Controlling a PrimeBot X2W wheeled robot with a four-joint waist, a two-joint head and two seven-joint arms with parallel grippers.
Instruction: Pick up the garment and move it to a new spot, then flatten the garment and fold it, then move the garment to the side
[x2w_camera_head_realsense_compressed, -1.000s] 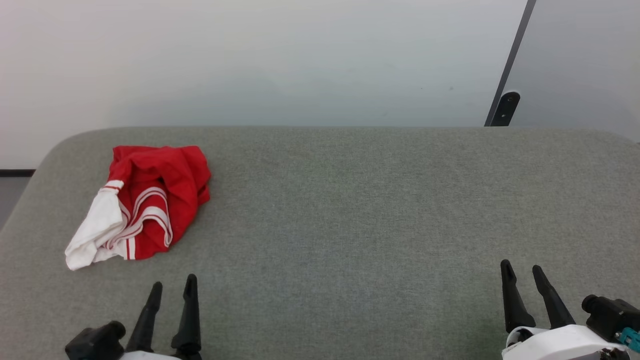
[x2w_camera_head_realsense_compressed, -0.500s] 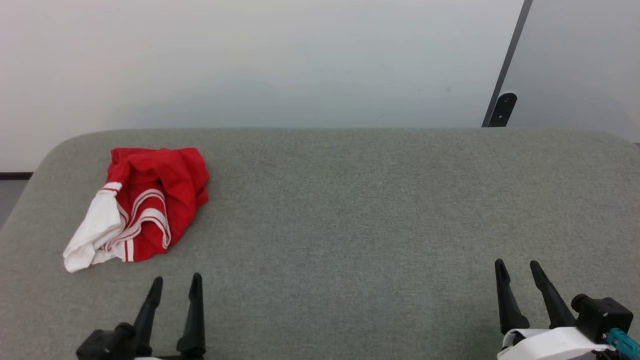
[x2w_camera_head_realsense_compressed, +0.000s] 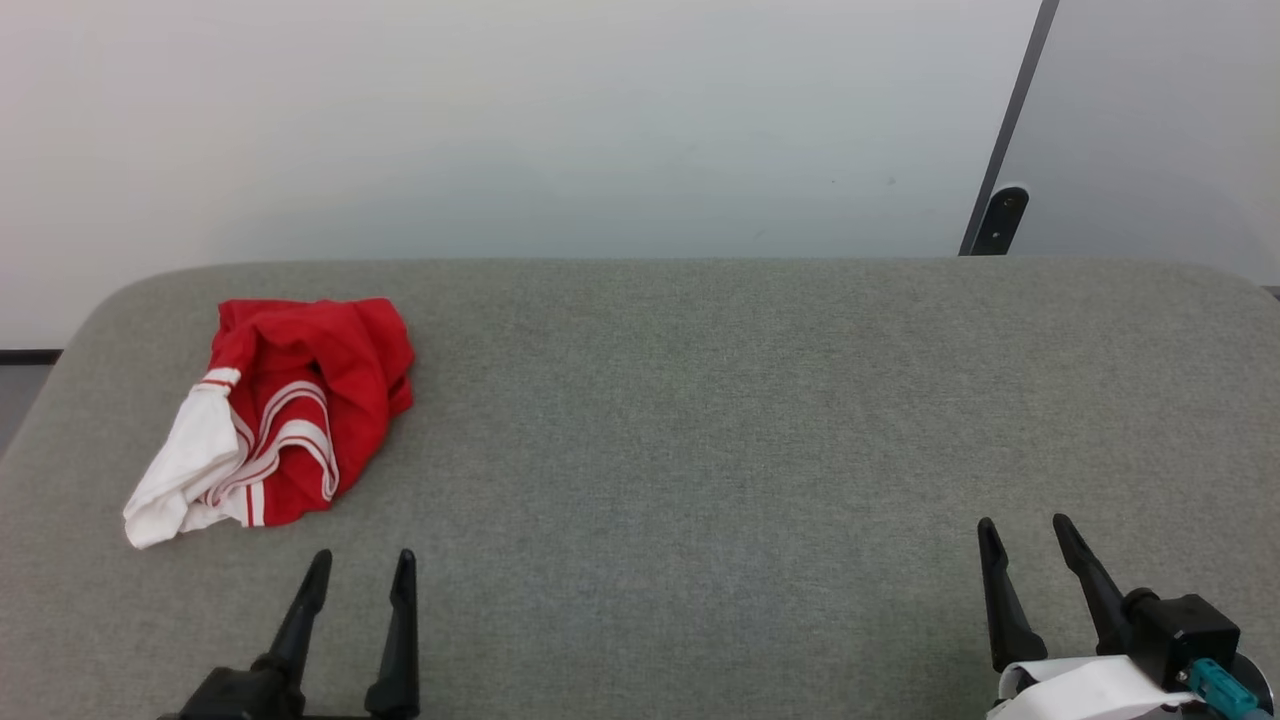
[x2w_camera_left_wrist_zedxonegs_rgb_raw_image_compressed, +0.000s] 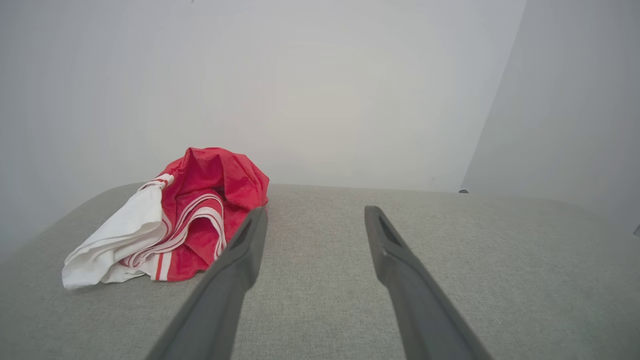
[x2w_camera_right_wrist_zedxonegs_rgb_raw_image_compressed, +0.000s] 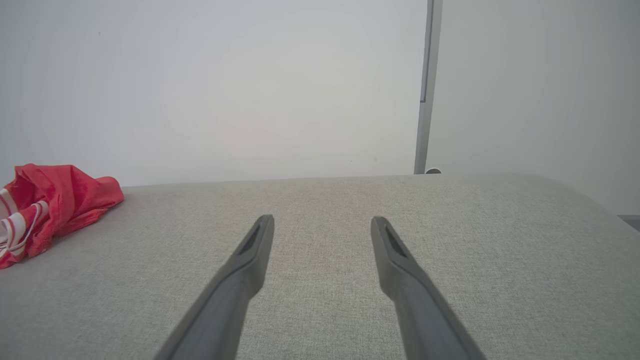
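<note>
The garment (x2w_camera_head_realsense_compressed: 285, 405) lies crumpled at the far left of the grey padded table (x2w_camera_head_realsense_compressed: 700, 420): red cloth with a white sleeve and white stripe trim. In the left wrist view the garment (x2w_camera_left_wrist_zedxonegs_rgb_raw_image_compressed: 185, 215) sits ahead and left of the fingers; in the right wrist view the garment (x2w_camera_right_wrist_zedxonegs_rgb_raw_image_compressed: 47, 205) is at the far left edge. My left gripper (x2w_camera_head_realsense_compressed: 362, 560) hovers near the front edge, just below and right of the garment, open and empty. My right gripper (x2w_camera_head_realsense_compressed: 1024, 527) stands open and empty at the front right, far from the garment.
A pale wall (x2w_camera_head_realsense_compressed: 500, 120) rises behind the table. A dark vertical strip with a black bracket (x2w_camera_head_realsense_compressed: 1000, 220) stands at the back right. The table's rounded left corner (x2w_camera_head_realsense_compressed: 110, 300) lies close to the garment.
The left gripper has shifted slightly right and lower in the head view, the right gripper slightly left and up. The whole picture has drifted a little; the garment lies still.
</note>
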